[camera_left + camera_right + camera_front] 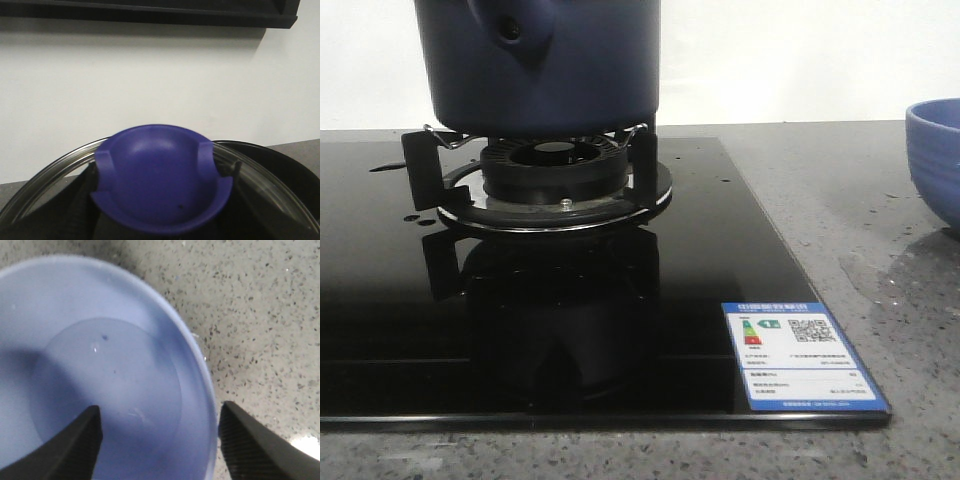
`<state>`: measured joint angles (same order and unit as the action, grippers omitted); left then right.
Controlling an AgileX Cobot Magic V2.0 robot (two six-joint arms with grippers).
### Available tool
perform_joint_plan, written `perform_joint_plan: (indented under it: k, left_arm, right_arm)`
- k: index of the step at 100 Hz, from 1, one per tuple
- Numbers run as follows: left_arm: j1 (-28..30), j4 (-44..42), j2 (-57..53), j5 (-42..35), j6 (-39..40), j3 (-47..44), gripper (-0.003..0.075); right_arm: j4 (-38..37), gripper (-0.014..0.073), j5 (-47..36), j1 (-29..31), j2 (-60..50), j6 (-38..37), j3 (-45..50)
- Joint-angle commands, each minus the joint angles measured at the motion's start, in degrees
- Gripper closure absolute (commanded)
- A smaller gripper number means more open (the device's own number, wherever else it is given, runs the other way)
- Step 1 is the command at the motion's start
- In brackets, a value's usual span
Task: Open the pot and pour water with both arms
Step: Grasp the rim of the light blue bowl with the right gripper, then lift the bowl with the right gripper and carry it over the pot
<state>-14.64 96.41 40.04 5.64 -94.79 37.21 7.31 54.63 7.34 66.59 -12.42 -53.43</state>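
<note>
Sitting on the burner (556, 180) at far left, the pot (540, 65) is cropped at the top in front view. Left hand (160, 227) holds the lid knob (160, 177). Right hand (160, 440) is wide over the bowl (75, 365), right. Keep the lid level; regrasp the handle (510, 30) squarely.

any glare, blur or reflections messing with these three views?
Front view: glossy cooktop mirrors the burner; pot cropped at top. Left wrist view: blue knob soft, too close to focus. Right wrist view: pincer shadow across the bowl, bright glare patch on the counter.
</note>
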Motion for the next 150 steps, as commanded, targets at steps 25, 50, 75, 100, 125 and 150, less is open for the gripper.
perform_joint_plan:
  k: [25,50,75,100,125,150]
  left_arm:
    - [-0.6,1.0,-0.6,0.5,0.4,2.1,0.0477]
    - [-0.6,1.0,-0.6,0.5,0.4,2.1,0.0477]
    - [-0.6,1.0,-0.6,0.5,0.4,2.1,0.0477]
    - [-0.6,1.0,-0.6,0.5,0.4,2.1,0.0477]
    - [-0.6,1.0,-0.6,0.5,0.4,2.1,0.0478]
    - [-0.6,1.1,-0.6,0.7,0.4,2.1,0.0478]
  right_arm:
    - [1.8,0.0376,-6.7,0.9,-0.4,0.0,4.6]
    - [2.7,0.0603,-9.7,0.9,-1.9,0.3,5.3]
    - [3.8,0.0656,-10.7,0.6,-6.1,0.3,2.2]
    - [3.8,0.0655,-2.2,-3.5,-4.0,0.9,-11.9]
    - [4.9,0.0655,5.1,-8.6,4.7,1.0,-30.4]
    - [6.2,0.0655,10.0,-15.8,16.3,1.0,-50.0]
